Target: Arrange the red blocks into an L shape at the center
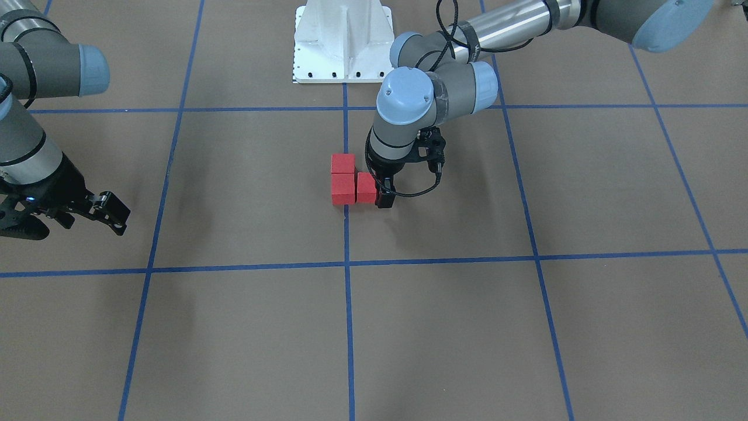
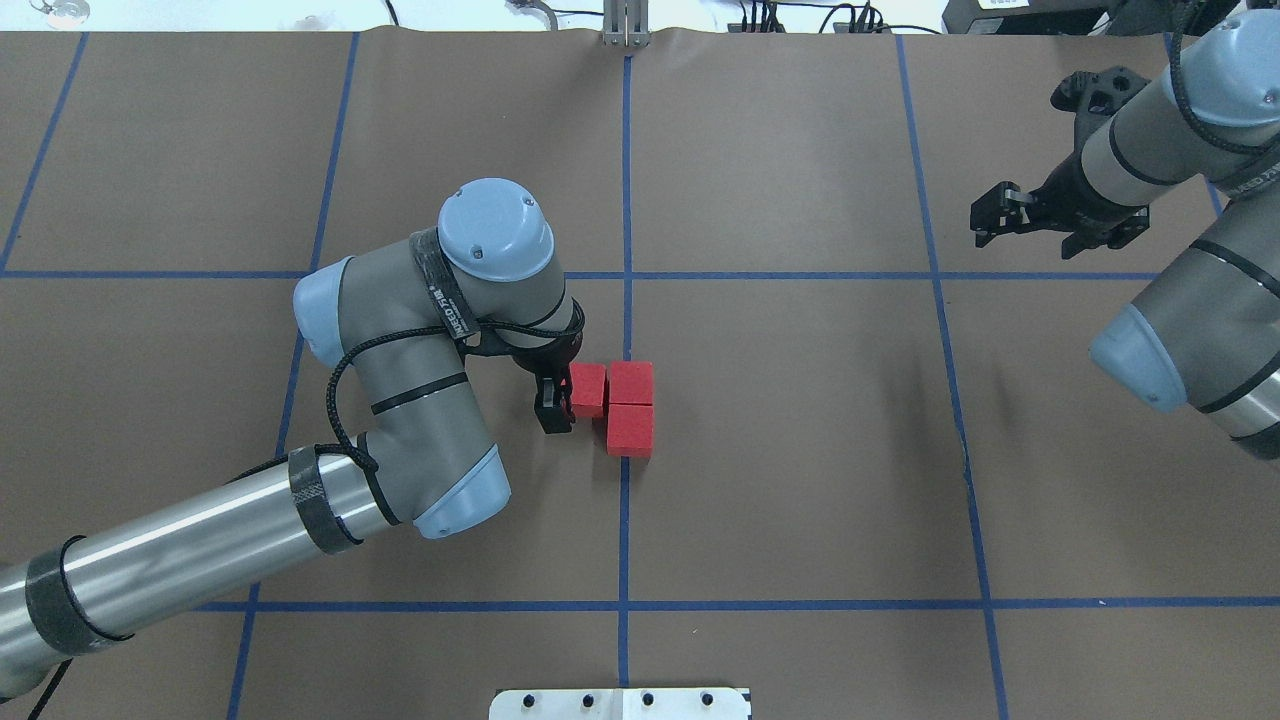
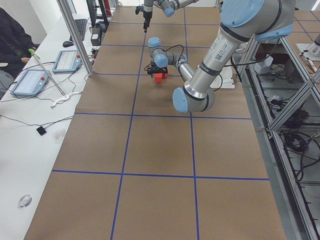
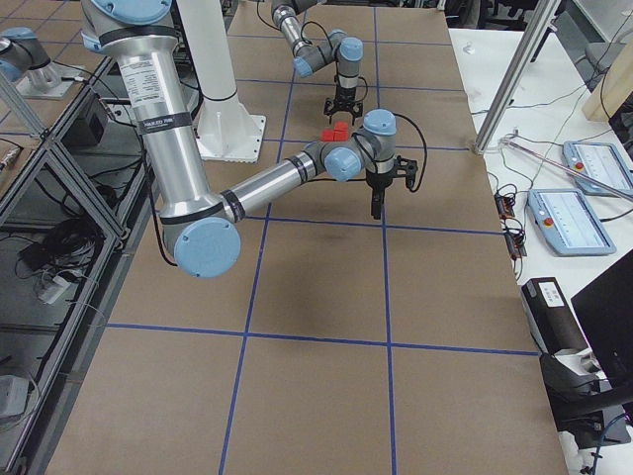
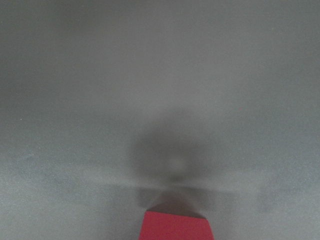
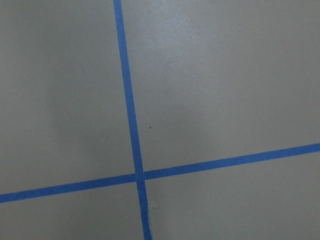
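The left gripper, black and two-fingered, is down at floor level, with one finger touching the left face of the leftmost of three small matte red blocks. The grey wrist above hides much of the rest of it, but the jaws are spread. The left wrist view is a grey blur with only a red block edge at the bottom.

From the overhead view, the leftmost block touches the corner block on its right. The near block sits flush against the corner block's near face, so the three make an L. The corner and near blocks lie on the middle blue tape line of the brown matte floor, and the leftmost one lies just left of it.

The left arm's grey and pale-blue elbow joints hang over the floor just left of the blocks. They screen that side of the group in the overhead view.

The right gripper, also black, hangs well apart to the far right with its jaws spread and nothing between them. Its wrist view shows only a crossing of blue tape.

The white metal robot base stands on the middle line, near the blocks but apart from them. A white bench beyond the floor's far edge holds two grey tablet-like consoles, and a person's dark sleeve is beside them.
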